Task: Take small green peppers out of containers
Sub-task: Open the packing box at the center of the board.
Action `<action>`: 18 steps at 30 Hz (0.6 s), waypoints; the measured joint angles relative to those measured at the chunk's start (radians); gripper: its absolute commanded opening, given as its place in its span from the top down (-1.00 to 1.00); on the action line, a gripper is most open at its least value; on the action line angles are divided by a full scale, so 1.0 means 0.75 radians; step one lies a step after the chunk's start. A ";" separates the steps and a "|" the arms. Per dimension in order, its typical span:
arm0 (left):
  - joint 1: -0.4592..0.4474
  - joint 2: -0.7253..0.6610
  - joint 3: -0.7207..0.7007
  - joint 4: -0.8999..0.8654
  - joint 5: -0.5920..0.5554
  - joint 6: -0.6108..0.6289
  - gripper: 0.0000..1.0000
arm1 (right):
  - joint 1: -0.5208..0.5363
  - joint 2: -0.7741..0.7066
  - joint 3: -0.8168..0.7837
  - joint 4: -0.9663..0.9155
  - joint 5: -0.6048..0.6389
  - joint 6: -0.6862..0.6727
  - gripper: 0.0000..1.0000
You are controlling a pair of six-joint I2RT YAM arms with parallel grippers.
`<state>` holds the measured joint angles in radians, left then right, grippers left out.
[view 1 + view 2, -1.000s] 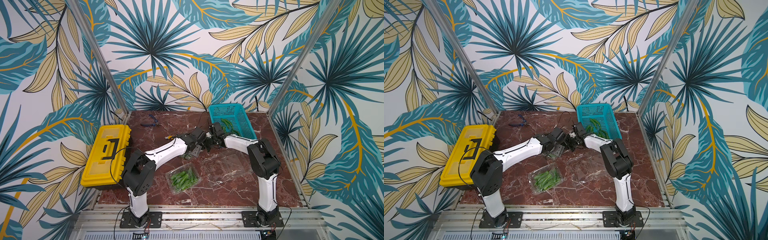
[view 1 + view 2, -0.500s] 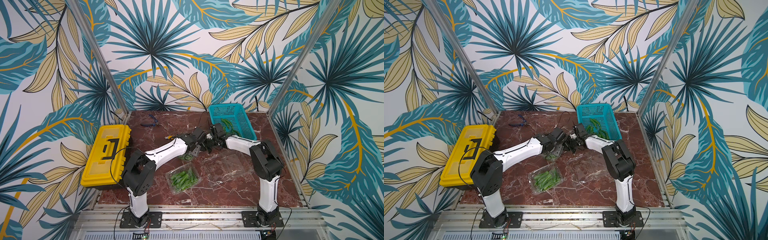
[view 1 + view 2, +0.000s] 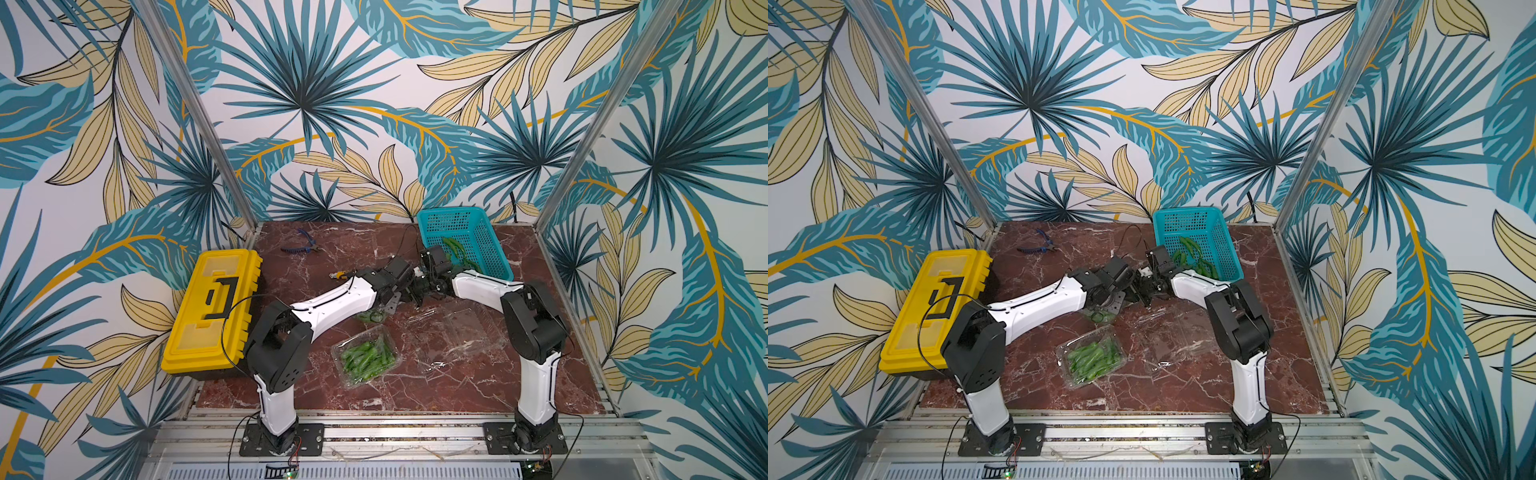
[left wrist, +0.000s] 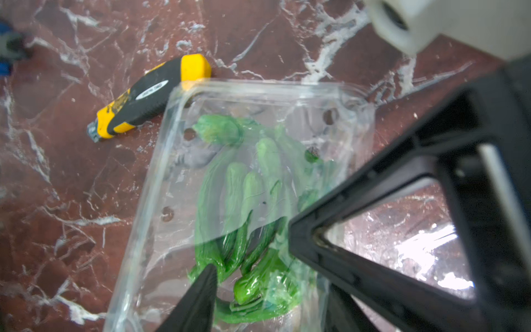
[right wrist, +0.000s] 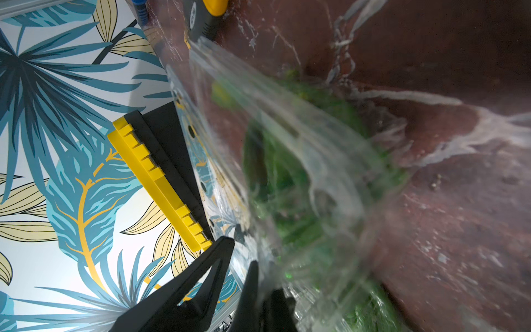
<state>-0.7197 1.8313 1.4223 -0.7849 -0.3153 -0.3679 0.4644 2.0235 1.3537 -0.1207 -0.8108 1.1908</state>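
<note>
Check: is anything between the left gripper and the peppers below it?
Yes. The container's clear plastic lid seems to cover most of the peppers under the left gripper; the right gripper pinches its edge.

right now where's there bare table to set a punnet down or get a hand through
Free: the front strip of table between the full punnet and the near edge; the back stretch between pliers and teal basket. Crowded: the centre, where left gripper and right gripper meet at a pepper punnet, beside the utility knife and open empty clamshell.
</note>
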 measured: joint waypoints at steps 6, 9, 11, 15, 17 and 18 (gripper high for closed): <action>-0.011 0.000 0.000 -0.008 0.019 -0.001 0.23 | 0.001 -0.001 0.000 -0.018 -0.019 -0.031 1.00; -0.015 0.000 0.000 -0.009 0.031 -0.005 0.28 | 0.001 -0.001 0.000 -0.021 -0.030 -0.043 1.00; -0.017 0.000 0.000 -0.011 0.034 -0.005 0.32 | 0.000 -0.001 0.000 -0.023 -0.038 -0.048 0.99; -0.020 0.000 0.004 -0.016 0.047 -0.005 0.42 | 0.000 -0.001 0.000 -0.030 -0.050 -0.070 0.99; -0.023 0.000 0.005 -0.019 0.058 -0.006 0.54 | -0.002 -0.003 0.000 -0.046 -0.057 -0.084 0.99; -0.027 0.000 0.005 -0.020 0.063 -0.005 0.56 | -0.004 -0.004 0.000 -0.052 -0.061 -0.089 0.99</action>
<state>-0.7399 1.8313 1.4261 -0.8001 -0.2684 -0.3714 0.4618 2.0209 1.3537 -0.1596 -0.8566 1.1240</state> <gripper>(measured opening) 0.244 0.046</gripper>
